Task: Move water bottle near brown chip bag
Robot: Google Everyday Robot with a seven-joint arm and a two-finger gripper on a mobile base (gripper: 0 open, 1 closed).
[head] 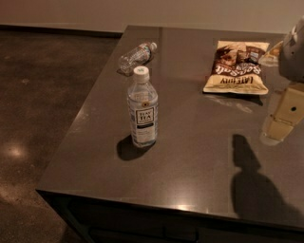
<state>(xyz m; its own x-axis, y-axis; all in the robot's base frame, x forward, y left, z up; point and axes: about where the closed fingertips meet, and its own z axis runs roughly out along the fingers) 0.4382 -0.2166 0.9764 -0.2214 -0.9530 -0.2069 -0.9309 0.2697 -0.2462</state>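
At the right edge of frame, mid-height, the gripper (279, 124) hangs over the table (190, 156). It shows as a cream block under a grey arm section, cut off by the frame edge. It is set fully open and has hold of nothing. It casts a dark shadow (251, 185) on the tabletop at lower right.

The water bottle (137, 55) lies on its side in the upper left part of the table, near the left edge, cap end pointing up and right. It is clear and crinkled. The brown chip bag (237, 66) lies flat at upper right, cream-yellow band at the end nearer the camera. Bottle and bag are well apart, with bare tabletop between them.

The tea bottle (142, 109) stands upright left of centre, white cap, pale label, lower in frame than the water bottle and not touching it.

Dark floor (42, 95) fills the left side, with a pale wall (142, 12) along the top.
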